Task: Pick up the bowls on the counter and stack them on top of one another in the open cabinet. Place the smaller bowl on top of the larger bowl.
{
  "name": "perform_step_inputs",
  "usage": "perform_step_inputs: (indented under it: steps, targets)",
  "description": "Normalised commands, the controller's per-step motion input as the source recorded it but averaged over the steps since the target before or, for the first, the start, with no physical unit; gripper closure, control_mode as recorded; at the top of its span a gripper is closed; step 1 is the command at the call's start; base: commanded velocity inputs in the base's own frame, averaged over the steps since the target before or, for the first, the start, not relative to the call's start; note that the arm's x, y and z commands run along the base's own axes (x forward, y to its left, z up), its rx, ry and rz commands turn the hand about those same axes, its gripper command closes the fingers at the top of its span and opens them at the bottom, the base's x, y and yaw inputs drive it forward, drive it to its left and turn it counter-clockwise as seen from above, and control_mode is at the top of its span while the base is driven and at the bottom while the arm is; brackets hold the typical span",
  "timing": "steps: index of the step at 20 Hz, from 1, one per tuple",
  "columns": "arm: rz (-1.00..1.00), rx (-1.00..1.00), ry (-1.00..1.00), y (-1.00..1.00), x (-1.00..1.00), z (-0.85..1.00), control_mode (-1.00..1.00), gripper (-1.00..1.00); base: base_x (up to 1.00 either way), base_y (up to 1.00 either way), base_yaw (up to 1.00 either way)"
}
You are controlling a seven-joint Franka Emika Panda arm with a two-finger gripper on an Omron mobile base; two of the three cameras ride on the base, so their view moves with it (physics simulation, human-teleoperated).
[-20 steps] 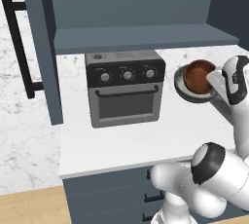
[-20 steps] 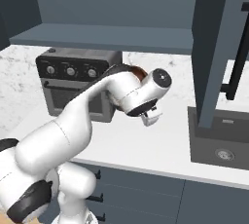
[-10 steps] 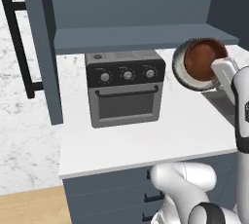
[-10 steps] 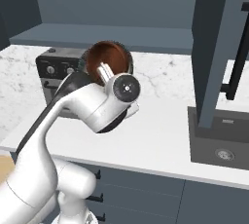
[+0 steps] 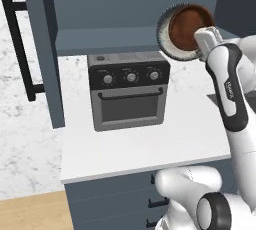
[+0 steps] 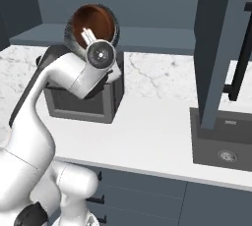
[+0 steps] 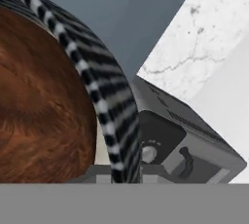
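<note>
the end effector (image 5: 199, 36) grips the rim of the larger bowl (image 5: 166, 38), with the smaller bowl (image 5: 187, 25) nested inside, both tipped on edge above the toaster oven (image 5: 128, 90). this looks like the carry into the open cabinet (image 5: 95, 41); next it likely needs levelling and lowering onto the shelf above the oven. the hand view shows the striped rim (image 7: 109, 103) close; the right base view shows the sink (image 6: 221, 139) in the table (image 6: 147, 136).

Reddish-brown smaller bowl (image 7: 39, 116) sits nested inside the larger bowl (image 7: 104, 101), whose dark, pale-striped rim curves around it. Beyond the rim: dark toaster oven (image 7: 194, 145) with knobs, marbled white wall (image 7: 204, 38), slate-blue cabinet surface (image 7: 121, 9).
</note>
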Motion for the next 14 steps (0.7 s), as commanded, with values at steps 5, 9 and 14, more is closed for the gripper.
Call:
perform_step_inputs:
  steps: [5, 9, 14]
  targets:
    - [-0.01, 0.00, 0.33, 0.50, 1.00, 0.68, -1.00, 1.00, 0.00, 0.00, 0.00]
    - [-0.07, 0.00, 0.18, 0.21, 1.00, 0.06, -1.00, 1.00, 0.00, 0.00, 0.00]
    - [-0.12, 0.00, 0.06, 0.09, 1.00, 0.00, -1.00, -1.00, 0.00, 0.00, 0.00]
